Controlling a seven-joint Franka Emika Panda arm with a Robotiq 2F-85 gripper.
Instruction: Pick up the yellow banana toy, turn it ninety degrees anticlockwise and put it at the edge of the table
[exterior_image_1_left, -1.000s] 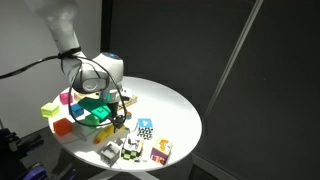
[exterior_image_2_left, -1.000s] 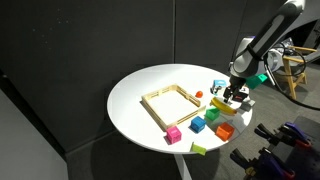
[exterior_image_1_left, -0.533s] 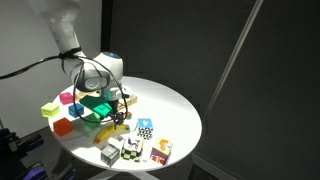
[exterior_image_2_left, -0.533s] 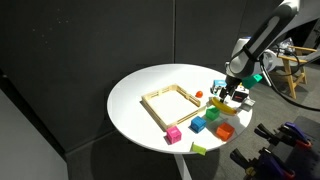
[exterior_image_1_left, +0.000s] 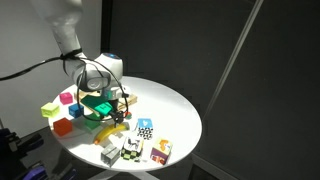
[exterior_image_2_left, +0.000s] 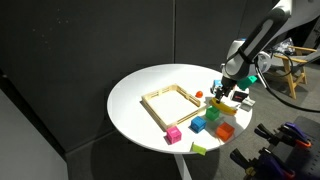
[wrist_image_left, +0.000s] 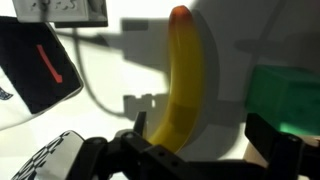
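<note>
Approach for the grasp, hand low over the toys. In the wrist view the yellow banana toy lies flat on the white tabletop, long axis running away from the camera, its orange-red tip at the far end. The jaws stand wide apart, one on each side of the toy's near end, and grip nothing. The toy sits closer to the jaw at picture left, so the hand is judged off-centre. A green block lies just beside the toy on one flank and a black card with a red mark lies near the other. In both exterior views the hand hangs over the cluster of blocks near the rim of the round tabletop, beside a wooden frame. The toy itself can be made out there.

Advice for this step:
- Shift the hand sideways until the toy lies midway between the jaws.
- Move along the toy towards its middle, so that it does not pivot when lifted.
- Keep the outer jaw clear of the green block on the way down.
- Close only once the fingertips reach the tabletop.
</note>
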